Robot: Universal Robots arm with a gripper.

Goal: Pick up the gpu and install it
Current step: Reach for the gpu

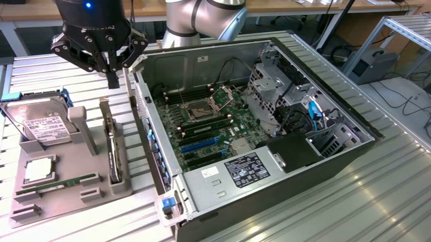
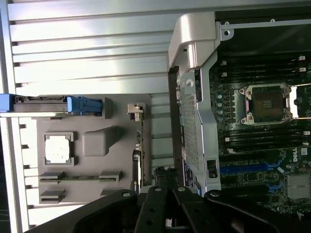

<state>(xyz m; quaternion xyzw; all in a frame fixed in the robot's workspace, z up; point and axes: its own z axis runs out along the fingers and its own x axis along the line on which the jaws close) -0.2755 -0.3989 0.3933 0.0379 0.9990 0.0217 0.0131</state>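
Pincer (image 1: 112, 79) shut, empty, hovers nr end of gpu (image 1: 116, 151), upright in holder (image 1: 74, 187).

White lettering at one edge of the motherboard (image 2: 291, 133), seen in the wrist view, appears to spell DELL; it is the only brand name that can be made out. In the exterior view, a black label (image 1: 247, 170) on the metal cover at the end of the open computer case (image 1: 283, 201) nearest the camera carries rows of white print and symbols too fine to read. The hard drive (image 1: 44, 126) standing in the grey holder (image 1: 40, 201) wears a white label with dark print, likewise illegible. A small white sticker (image 1: 202, 59) on the case's inner wall and a second white sticker (image 1: 210, 172) beside the black label show no readable characters.
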